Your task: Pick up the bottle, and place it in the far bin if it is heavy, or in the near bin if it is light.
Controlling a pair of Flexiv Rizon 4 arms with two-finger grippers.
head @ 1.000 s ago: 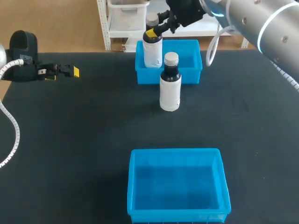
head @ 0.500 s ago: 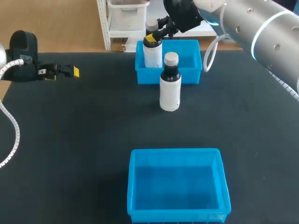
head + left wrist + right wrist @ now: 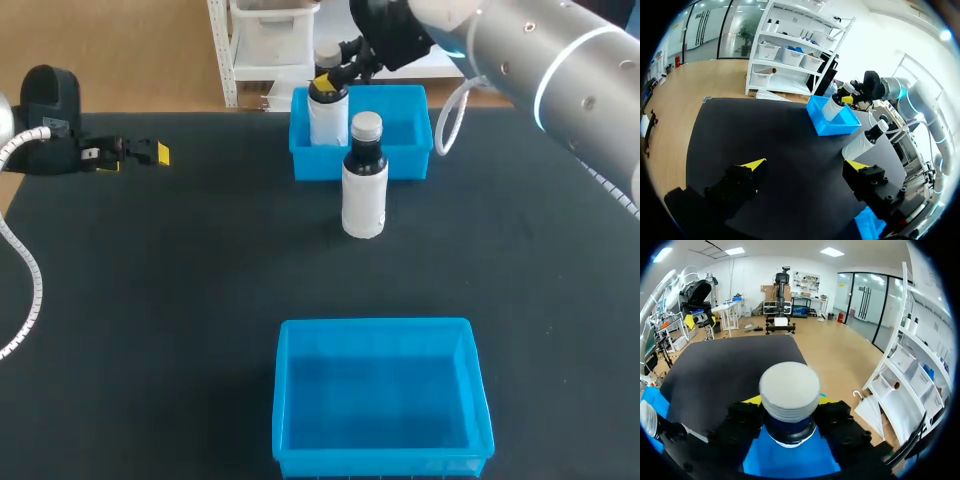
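A white-labelled dark bottle [image 3: 328,112] with a white cap stands inside the far blue bin [image 3: 405,160], at its left end. My right gripper [image 3: 328,78] comes in from the back right and is opening around the bottle's neck, a yellow tip showing just under the cap. In the right wrist view the cap [image 3: 790,389] fills the space between the fingers of that gripper [image 3: 789,405]. A second, similar bottle [image 3: 364,185] stands upright on the table just in front of the far bin. My left gripper [image 3: 150,153] stands open and holds nothing at the far left.
The near blue bin [image 3: 285,400] sits at the table's front edge with nothing in it. The left wrist view shows the far bin [image 3: 832,127] and the standing bottle [image 3: 862,142] far ahead of the left gripper [image 3: 805,165]. Black tabletop lies between the bins.
The right gripper has lowered the bottle a little deeper into the far bin and shifted slightly. The left arm and the second bottle have not moved.
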